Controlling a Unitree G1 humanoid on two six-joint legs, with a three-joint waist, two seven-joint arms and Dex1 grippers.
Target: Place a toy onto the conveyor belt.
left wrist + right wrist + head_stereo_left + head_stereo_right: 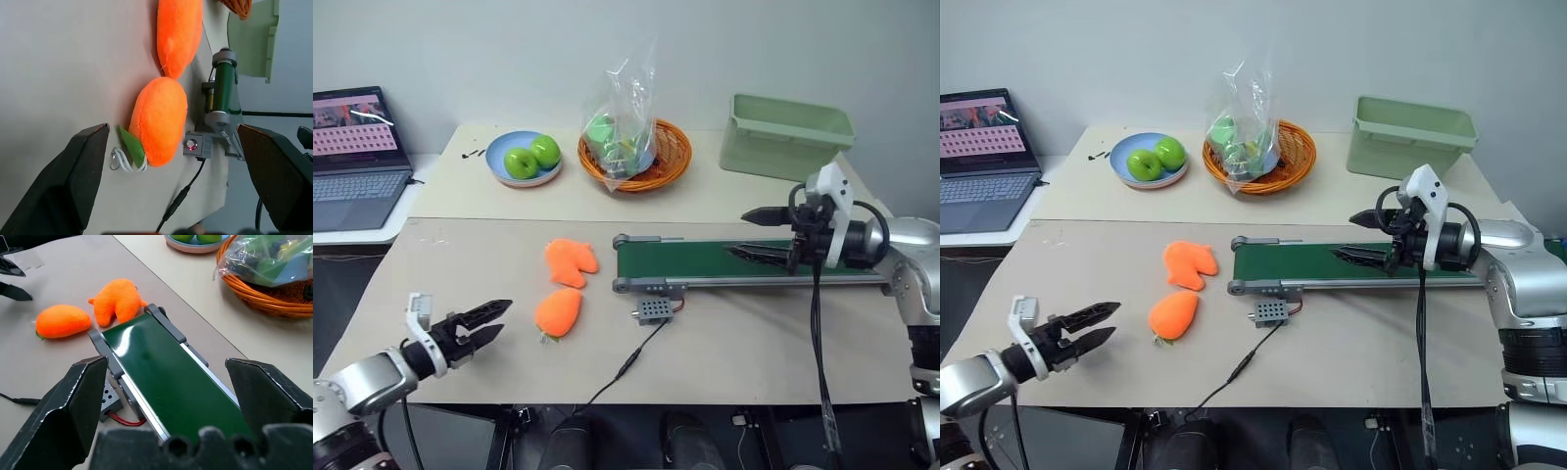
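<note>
Left wrist view: toy's (159,120) white loop.

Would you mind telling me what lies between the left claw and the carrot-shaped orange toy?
Nothing but bare table: the left eye view shows an empty stretch between the open left claw and the toy.

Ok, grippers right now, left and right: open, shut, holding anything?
Left gripper: open, empty, beside the toy.
Right gripper: open, empty, over the conveyor belt.
</note>
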